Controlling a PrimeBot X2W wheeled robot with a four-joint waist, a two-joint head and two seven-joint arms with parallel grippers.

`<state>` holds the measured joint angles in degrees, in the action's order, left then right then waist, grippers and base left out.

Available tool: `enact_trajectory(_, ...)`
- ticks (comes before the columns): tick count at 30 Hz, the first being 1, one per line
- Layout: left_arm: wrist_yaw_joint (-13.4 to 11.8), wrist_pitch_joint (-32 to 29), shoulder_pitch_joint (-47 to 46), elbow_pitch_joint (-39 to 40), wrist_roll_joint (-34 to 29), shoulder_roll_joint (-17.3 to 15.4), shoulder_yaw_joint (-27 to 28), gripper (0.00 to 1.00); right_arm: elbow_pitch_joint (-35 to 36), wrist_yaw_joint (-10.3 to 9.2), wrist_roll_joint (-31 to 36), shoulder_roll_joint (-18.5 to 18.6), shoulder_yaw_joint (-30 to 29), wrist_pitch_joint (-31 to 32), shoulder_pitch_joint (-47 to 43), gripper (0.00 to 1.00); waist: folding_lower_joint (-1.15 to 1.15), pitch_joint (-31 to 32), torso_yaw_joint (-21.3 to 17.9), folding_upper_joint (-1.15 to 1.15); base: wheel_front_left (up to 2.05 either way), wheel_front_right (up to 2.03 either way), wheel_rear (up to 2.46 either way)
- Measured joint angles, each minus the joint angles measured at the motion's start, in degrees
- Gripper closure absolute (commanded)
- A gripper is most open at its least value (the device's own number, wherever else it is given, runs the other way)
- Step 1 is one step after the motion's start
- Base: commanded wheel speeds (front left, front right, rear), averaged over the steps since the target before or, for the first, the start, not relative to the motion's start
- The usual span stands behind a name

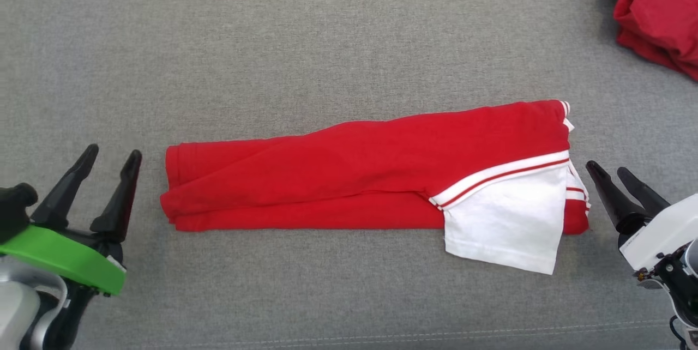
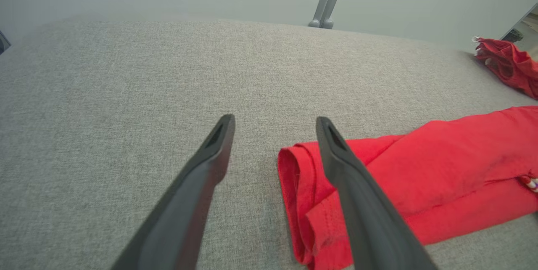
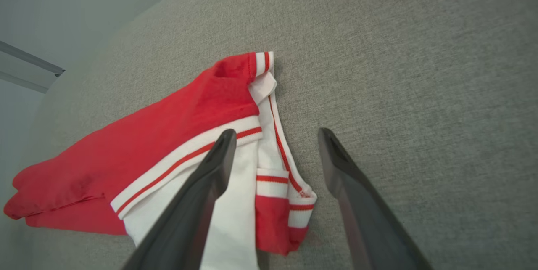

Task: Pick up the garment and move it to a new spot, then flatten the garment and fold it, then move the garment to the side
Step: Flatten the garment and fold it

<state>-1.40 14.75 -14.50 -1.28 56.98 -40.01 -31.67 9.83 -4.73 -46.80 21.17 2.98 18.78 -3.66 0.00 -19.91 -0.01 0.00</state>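
The garment (image 1: 371, 175) lies dead centre, folded into a long strip, white sleeve (image 1: 507, 219) poking out at five o'clock. My left gripper (image 1: 114, 150) sits at its nine, right gripper (image 1: 607, 167) at its three, both splayed and empty. I reckon a cross-fold and the shift aside are left.

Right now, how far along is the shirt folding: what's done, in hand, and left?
Done: the garment lies folded into a long narrow band on the grey surface, one white sleeve sticking out. In hand: nothing; the left gripper and right gripper sit open at its two ends. Left: likely a further fold, then moving it to the side.
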Motion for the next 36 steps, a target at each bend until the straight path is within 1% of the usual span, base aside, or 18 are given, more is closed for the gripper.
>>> enact_trajectory(3,-1.8,0.0,-0.1,0.8,-2.6,1.9,-0.4,0.0,-2.8,-0.51,0.0,-1.0,0.5,0.0,1.0,0.0,0.0,-0.1,1.2,0.0,0.0,0.0,0.0)
enact_trajectory(5,-2.5,-0.1,-0.1,1.4,-4.3,2.8,-0.5,0.0,-4.6,-0.52,0.0,-1.4,1.0,0.3,1.3,0.0,0.0,-0.2,2.1,0.0,0.0,0.0,0.0)
enact_trajectory(6,-2.5,-0.1,-0.1,1.4,-4.3,2.8,-0.5,0.0,-4.6,-0.52,0.0,-1.4,1.0,0.3,1.3,0.0,0.0,-0.2,2.1,0.0,0.0,0.0,0.0)
enact_trajectory(11,-3.6,-0.1,0.8,1.8,-5.4,4.9,0.1,0.0,-8.7,-0.92,0.5,-1.4,1.6,1.0,2.6,0.0,0.0,-0.2,4.2,0.0,0.0,0.0,0.0)
enact_trajectory(15,-4.2,-0.1,2.8,1.7,-6.4,5.3,2.1,0.0,-11.2,-0.91,0.7,-1.3,2.8,2.0,5.1,0.0,0.0,0.1,5.1,0.0,0.0,0.0,0.0)
enact_trajectory(17,-4.2,-0.1,3.1,2.2,-7.4,6.5,3.9,0.0,-12.4,-0.89,-0.1,-1.5,3.1,3.0,6.2,0.0,0.0,0.2,5.4,0.0,0.0,0.0,0.0)
enact_trajectory(18,-4.2,-0.1,3.1,2.5,-8.2,7.2,4.4,0.0,-12.9,-0.86,-0.9,-1.8,3.1,3.1,6.6,0.2,0.0,0.3,5.5,0.0,0.0,0.0,0.0)
enact_trajectory(20,-4.2,-0.1,3.1,3.1,-8.7,8.6,5.1,0.0,-13.7,-0.67,-3.0,-2.6,2.9,3.7,7.1,1.0,0.0,0.5,5.9,0.0,0.0,0.0,0.0)
enact_trajectory(23,-4.2,-0.1,3.3,3.7,-9.4,9.4,6.9,0.0,-14.6,0.32,-6.5,-4.0,2.6,5.2,8.0,1.0,0.0,1.0,6.5,0.0,0.0,0.0,0.0)
enact_trajectory(26,-4.2,-0.1,4.8,3.8,-10.4,10.0,8.8,0.0,-15.9,0.38,-9.5,-5.8,1.2,6.0,8.2,1.0,0.0,1.6,7.0,0.0,0.0,0.0,0.0)
enact_trajectory(29,-4.3,-0.1,6.8,4.0,-11.0,10.6,10.6,0.0,-16.2,0.6,-12.3,-5.9,-1.7,6.6,8.2,1.0,0.0,2.1,7.1,0.0,0.0,0.0,0.0)
enact_trajectory(32,-4.7,-0.1,7.8,4.7,-11.5,11.6,12.3,0.0,-16.2,0.57,-14.3,-4.3,-5.6,7.2,8.2,1.0,0.0,2.4,6.9,0.0,0.0,0.0,0.0)
enact_trajectory(34,-4.7,-0.1,8.1,5.2,-11.9,12.1,12.9,0.0,-15.9,0.01,-15.6,-2.5,-8.0,8.1,8.1,1.0,0.0,2.6,6.8,0.0,0.0,0.0,0.0)
enact_trajectory(36,-4.7,-0.1,8.7,5.6,-12.1,12.2,13.2,0.0,-15.2,-0.14,-16.8,-0.5,-10.4,9.2,7.9,1.0,0.0,2.7,6.8,0.0,0.0,0.0,0.0)
